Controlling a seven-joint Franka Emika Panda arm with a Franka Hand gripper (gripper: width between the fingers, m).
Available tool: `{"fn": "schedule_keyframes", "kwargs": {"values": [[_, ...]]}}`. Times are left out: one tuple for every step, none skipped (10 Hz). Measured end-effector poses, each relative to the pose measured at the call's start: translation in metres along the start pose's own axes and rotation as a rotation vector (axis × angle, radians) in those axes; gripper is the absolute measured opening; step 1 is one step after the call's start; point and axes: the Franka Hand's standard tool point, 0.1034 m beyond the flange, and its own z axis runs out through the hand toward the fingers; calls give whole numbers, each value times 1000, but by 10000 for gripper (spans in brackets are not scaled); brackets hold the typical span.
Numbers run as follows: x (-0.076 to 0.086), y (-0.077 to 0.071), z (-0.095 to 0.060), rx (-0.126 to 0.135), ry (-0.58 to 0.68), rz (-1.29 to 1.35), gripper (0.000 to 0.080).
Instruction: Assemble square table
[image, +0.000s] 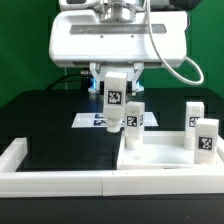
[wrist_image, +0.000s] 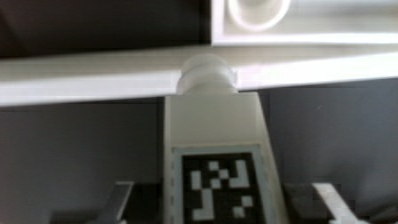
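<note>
I see my pincer gripping a leg block upright, long axis vertical, tip toward six o'clock above the slab.

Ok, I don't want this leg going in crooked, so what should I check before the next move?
1. Held leg clamped between the fingers: ok.
2. Held leg close to upright in the exterior view: ok.
3. Leg tip lined up with the open socket: not ok; in the wrist view the tip sits at the tabletop edge and the socket lies beyond it.
4. Gap to the nearest standing leg: cannot tell; they look very close in the exterior view.
5. Two far legs standing on the tabletop, away from the held leg: ok.
</note>
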Motion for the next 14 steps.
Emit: {"fn": "schedule_keyframes", "kwargs": {"values": [[6,5,-3,-20,51,-8,290],[8,16,-5,-78,170,-27,290],[-2,17,0,-82,162,-29,290],[-4,13,1,-74,150,-28,290],[-5,0,2,-58,149,-37,290],[-7,-8,2,-47,147,-44,290],[-8,-12,2,-40,146,-48,290],[-7,-15,3,-32,146,-61,290],[-7,-14,3,-25,149,-68,290],[-8,-14,4,-24,141,-64,290],[-8,-14,4,-24,141,-64,290],[-8,-14,4,-24,141,-64,290],[-8,-14,4,-24,140,-64,290],[-9,-14,5,-24,138,-69,290]]}}
